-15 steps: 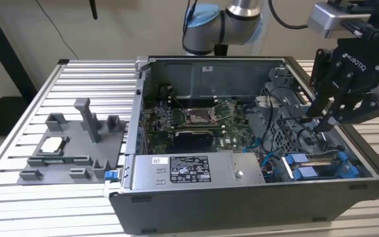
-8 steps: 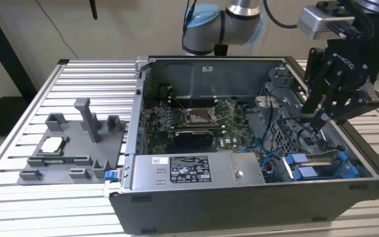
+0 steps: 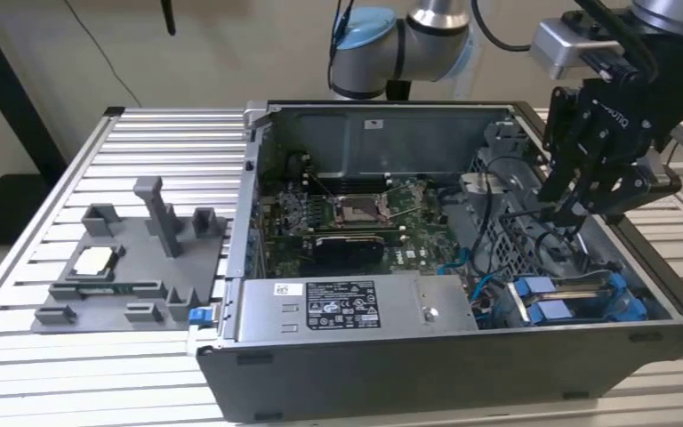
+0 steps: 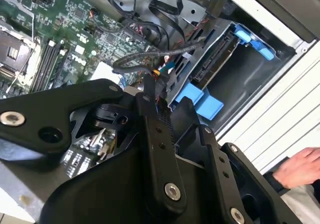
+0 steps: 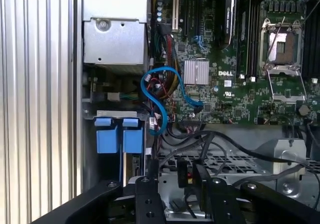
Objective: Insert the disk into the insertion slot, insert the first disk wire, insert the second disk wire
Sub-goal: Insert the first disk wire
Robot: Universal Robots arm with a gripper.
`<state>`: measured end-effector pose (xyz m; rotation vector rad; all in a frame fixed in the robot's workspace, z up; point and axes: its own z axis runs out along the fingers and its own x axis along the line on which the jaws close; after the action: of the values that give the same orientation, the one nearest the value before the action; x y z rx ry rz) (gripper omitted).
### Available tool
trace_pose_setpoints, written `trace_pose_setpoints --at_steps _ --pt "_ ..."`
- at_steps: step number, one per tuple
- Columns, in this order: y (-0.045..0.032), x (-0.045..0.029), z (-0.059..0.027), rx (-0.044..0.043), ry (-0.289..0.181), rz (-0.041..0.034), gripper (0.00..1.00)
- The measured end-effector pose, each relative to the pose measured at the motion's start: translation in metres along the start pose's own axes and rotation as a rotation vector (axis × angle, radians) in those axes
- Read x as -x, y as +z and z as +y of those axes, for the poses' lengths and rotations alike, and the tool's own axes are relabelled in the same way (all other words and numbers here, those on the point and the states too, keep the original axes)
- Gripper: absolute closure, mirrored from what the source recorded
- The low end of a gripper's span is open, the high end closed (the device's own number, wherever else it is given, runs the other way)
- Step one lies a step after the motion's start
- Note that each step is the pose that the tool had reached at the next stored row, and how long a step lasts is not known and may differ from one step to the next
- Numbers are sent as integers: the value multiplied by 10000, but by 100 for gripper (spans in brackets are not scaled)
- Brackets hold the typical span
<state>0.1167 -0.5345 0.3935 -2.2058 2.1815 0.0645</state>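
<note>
The disk [image 4: 212, 64] sits edge-on inside the insertion slot [image 4: 250, 79], its blue carrier tabs [image 3: 555, 300] facing out at the case's front corner on the exterior view's right. In the first wrist view the two blue carrier fronts [image 5: 120, 134] stand side by side. My black gripper [image 3: 573, 212] hangs inside the case above the drive cage, a little behind the disk. It is part open around the small black connector of a disk wire [image 5: 183, 173], whose dark cable [image 4: 150, 59] trails off toward the motherboard. The connector is apart from the disk.
The open PC case [image 3: 437, 374] lies on a ribbed metal table [image 3: 104, 178]. A labelled silver power-supply box [image 3: 341, 307] sits at the front. A blue cable [image 5: 160, 92] loops over the motherboard [image 5: 240, 84]. A grey fixture tray [image 3: 128, 267] is outside. A person's hand [image 4: 300, 168] rests beside the case.
</note>
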Motion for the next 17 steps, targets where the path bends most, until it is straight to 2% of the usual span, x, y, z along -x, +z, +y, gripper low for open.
trace_pose_setpoints --at_steps 3,6,8,9,11,12,13,17 --pt "36 -2 0 -54 -4 -103 60" --pt "72 -4 3 -105 -7 -175 60" --pt "80 -4 3 -114 -8 -231 62" --pt "80 -4 3 -114 -8 -232 62" --pt "81 -4 3 -114 -7 -235 75" --pt "83 -5 3 -114 -7 -239 75" --pt "86 -4 3 -115 -7 -241 80" --pt "93 -6 -3 -113 -7 -190 81"
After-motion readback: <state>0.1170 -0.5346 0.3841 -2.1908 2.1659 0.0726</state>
